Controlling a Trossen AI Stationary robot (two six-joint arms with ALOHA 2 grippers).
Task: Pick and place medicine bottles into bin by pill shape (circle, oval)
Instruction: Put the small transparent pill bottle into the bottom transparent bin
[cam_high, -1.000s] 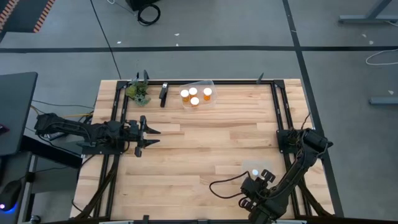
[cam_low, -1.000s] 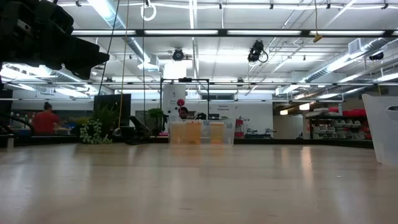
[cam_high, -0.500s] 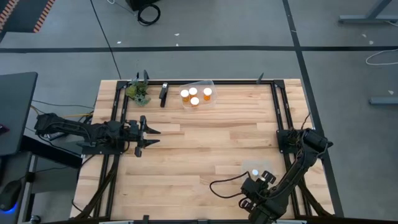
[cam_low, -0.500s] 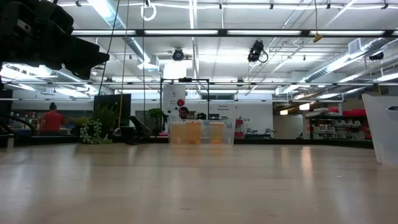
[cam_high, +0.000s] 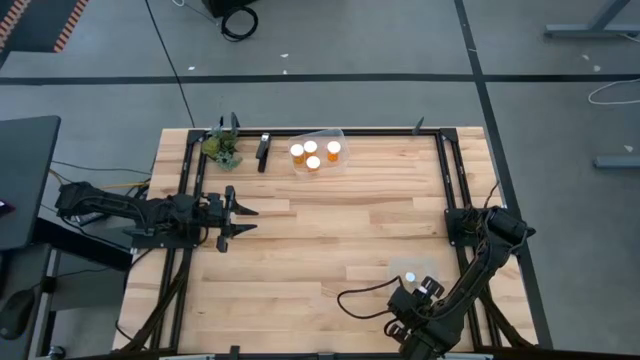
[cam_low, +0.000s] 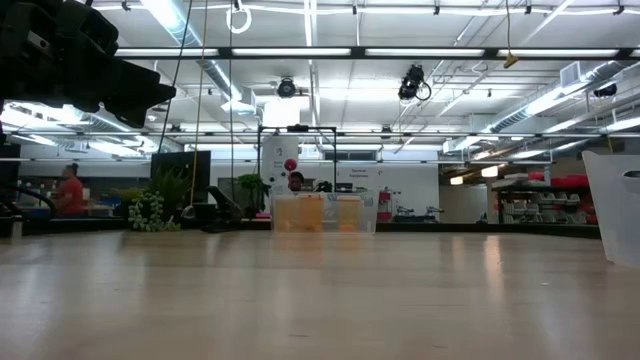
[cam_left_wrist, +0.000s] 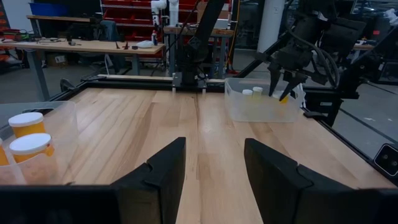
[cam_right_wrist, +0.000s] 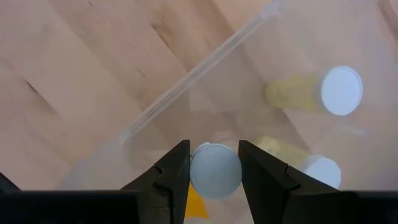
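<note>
My right gripper (cam_high: 424, 287) stands over a clear bin (cam_high: 403, 272) near the table's near right corner and is shut on a white-capped medicine bottle (cam_right_wrist: 215, 170). Two pale bottles, one (cam_right_wrist: 323, 91) on its side and one (cam_right_wrist: 313, 168) beside it, lie in that bin. Several orange bottles (cam_high: 314, 153) stand in a second clear bin (cam_high: 326, 136) at the far edge. My left gripper (cam_high: 240, 212) is open and empty over the table's left part. The left wrist view shows the right gripper (cam_left_wrist: 286, 78) above its bin (cam_left_wrist: 261, 106). My right gripper pinches the bottle's white cap (cam_right_wrist: 215, 170) by two opposite sides between its two fingers. The fingers come from above, pointing down. The bottle hangs upright below them inside the bin's outline; whether its bottom touches the bin floor cannot be told.
A small green plant (cam_high: 222, 148) and a dark object (cam_high: 263, 150) stand at the far left. Black frame rails (cam_high: 452, 185) run along the table's sides. The wide middle of the wooden table (cam_high: 330, 230) is bare. A person (cam_low: 70, 190) shows far behind the table.
</note>
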